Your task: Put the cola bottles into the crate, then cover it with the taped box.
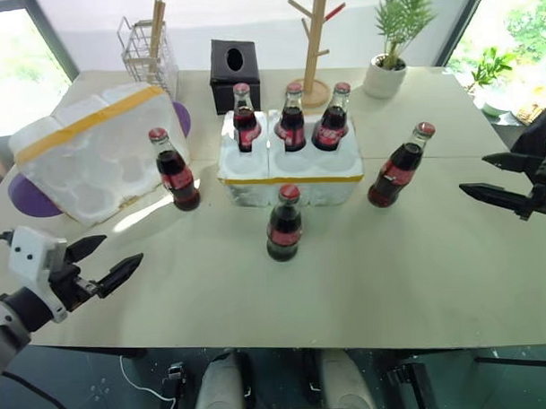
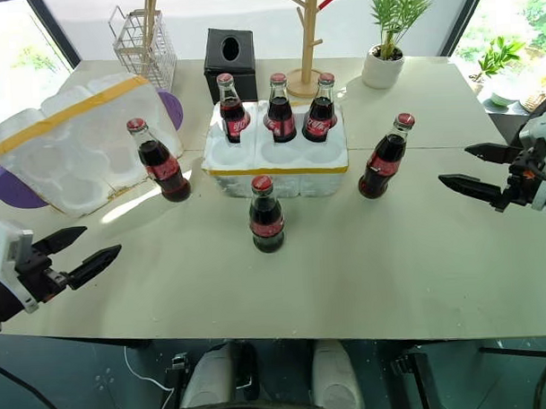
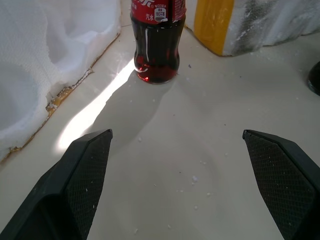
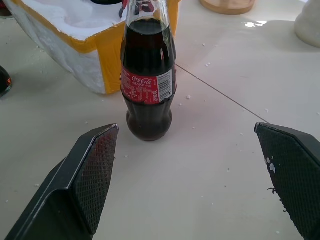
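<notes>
With three cola bottles (image 1: pixel 291 119) seated in the crate (image 1: pixel 290 162) and three left on the table, loading is judged half done; both the left gripper (image 1: pixel 109 262) and right gripper (image 1: pixel 498 180) are spread empty, a bottle standing ahead of each, to be straddled next.

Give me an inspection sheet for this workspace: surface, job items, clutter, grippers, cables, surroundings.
Surface: beige table, sunlit patch near the left.
Job's things: crate holds three cola bottles in its far row; near holes empty. Three more stand on the table: left bottle, front bottle, right bottle. Taped box lies tilted at left.
Clutter: black tissue box, wire rack, wooden stand, potted plant, purple mats.
Grippers: left gripper open, empty; right gripper open, empty.
Cables: white cable below the table.
Surroundings: windows, greenery outside.
</notes>
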`<state>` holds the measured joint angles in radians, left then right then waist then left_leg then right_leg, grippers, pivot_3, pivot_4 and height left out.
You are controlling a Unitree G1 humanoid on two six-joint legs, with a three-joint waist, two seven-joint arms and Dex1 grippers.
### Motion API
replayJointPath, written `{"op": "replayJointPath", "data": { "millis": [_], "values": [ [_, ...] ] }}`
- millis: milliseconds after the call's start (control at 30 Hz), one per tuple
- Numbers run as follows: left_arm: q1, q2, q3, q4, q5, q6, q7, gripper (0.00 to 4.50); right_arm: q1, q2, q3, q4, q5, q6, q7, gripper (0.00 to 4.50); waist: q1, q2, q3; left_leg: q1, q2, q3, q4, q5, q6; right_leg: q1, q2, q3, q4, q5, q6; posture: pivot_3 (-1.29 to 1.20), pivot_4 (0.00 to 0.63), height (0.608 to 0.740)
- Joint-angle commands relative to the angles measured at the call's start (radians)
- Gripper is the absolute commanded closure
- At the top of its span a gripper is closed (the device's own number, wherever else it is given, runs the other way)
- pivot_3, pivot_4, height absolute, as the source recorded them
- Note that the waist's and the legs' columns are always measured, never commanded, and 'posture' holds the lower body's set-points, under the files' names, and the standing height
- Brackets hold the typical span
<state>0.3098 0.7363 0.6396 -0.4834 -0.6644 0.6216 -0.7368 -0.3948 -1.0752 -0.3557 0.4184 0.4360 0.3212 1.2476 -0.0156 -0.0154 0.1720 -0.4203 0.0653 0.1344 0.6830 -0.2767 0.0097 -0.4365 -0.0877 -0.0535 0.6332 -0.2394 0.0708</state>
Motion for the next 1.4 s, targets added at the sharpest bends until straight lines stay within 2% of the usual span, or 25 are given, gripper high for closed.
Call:
{"op": "replayJointPath", "data": {
  "millis": [33, 333, 533, 667, 900, 1000, 1133, 1400],
  "values": [
    [-0.009, -0.003, 0.0, -0.017, 0.008, -0.033, 0.002, 0.13, -0.019, -0.004, -0.017, -0.007, 0.005, -0.013, -0.006, 0.0, 0.0, 0.0, 0.0, 0.0, 0.0, 0.0, 0.0, 0.0, 0.0, 0.0, 0.0, 0.0, 0.0, 0.0, 0.0, 0.0, 0.15, 0.74],
    [-0.078, -0.013, 0.018, 0.042, -0.009, 0.0, 0.063, 0.13, -0.013, 0.002, -0.028, -0.023, 0.02, 0.021, -0.032, 0.0, 0.001, 0.0, 0.0, 0.001, 0.0, 0.0, 0.0, 0.0, 0.0, 0.001, 0.0, 0.0, 0.0, 0.0, 0.0, 0.0, 0.15, 0.74],
    [-0.198, -0.004, 0.021, 0.1, -0.022, -0.021, 0.093, 0.13, 0.033, -0.016, -0.047, -0.104, 0.059, 0.086, 0.002, 0.0, 0.003, 0.0, 0.0, 0.001, 0.0, 0.0, 0.0, 0.0, 0.0, 0.002, 0.0, 0.0, 0.0, 0.0, 0.0, 0.0, 0.15, 0.74],
    [-0.345, -0.031, -0.04, 0.136, -0.004, -0.017, 0.181, 0.13, 0.008, -0.104, -0.082, -0.17, 0.108, 0.177, 0.056, 0.0, 0.006, 0.003, 0.0, 0.001, -0.001, 0.0, 0.001, 0.0, 0.0, 0.003, 0.0, 0.0, 0.0, 0.001, 0.001, 0.0, 0.15, 0.74],
    [-0.492, -0.038, -0.173, 0.226, 0.057, -0.052, 0.179, 0.13, -0.025, -0.221, -0.201, -0.442, 0.375, 0.512, 0.114, 0.0, 0.002, 0.003, 0.0, 0.002, 0.0, -0.001, 0.0, 0.0, 0.0, 0.003, 0.004, 0.0, 0.0, 0.001, 0.002, 0.0, 0.15, 0.74],
    [-0.544, -0.036, -0.242, 0.273, 0.088, -0.079, 0.142, 0.13, -0.03, -0.211, -0.256, -0.572, 0.489, 0.614, 0.075, 0.0, 0.004, 0.003, 0.0, 0.002, 0.001, -0.002, 0.0, 0.0, 0.0, 0.003, 0.005, 0.0, 0.0, 0.001, 0.001, 0.0, 0.15, 0.74],
    [-0.628, -0.053, -0.322, 0.373, 0.133, -0.128, 0.108, 0.13, -0.072, -0.168, -0.258, -0.673, 0.598, 0.669, -0.017, 0.0, 0.005, 0.003, 0.0, 0.002, 0.001, -0.001, 0.0, 0.0, 0.0, 0.003, 0.002, 0.0, 0.0, 0.001, 0.0, 0.0, 0.15, 0.74],
    [-0.757, -0.059, -0.423, 0.561, 0.226, -0.229, 0.025, 0.13, -0.131, -0.138, -0.203, -0.698, 0.649, 0.658, -0.097, 0.0, 0.005, 0.002, 0.0, 0.0, -0.001, -0.001, 0.001, 0.0, 0.0, 0.002, 0.001, 0.0, -0.001, 0.002, 0.002, 0.0, 0.15, 0.74]
  ]
}}
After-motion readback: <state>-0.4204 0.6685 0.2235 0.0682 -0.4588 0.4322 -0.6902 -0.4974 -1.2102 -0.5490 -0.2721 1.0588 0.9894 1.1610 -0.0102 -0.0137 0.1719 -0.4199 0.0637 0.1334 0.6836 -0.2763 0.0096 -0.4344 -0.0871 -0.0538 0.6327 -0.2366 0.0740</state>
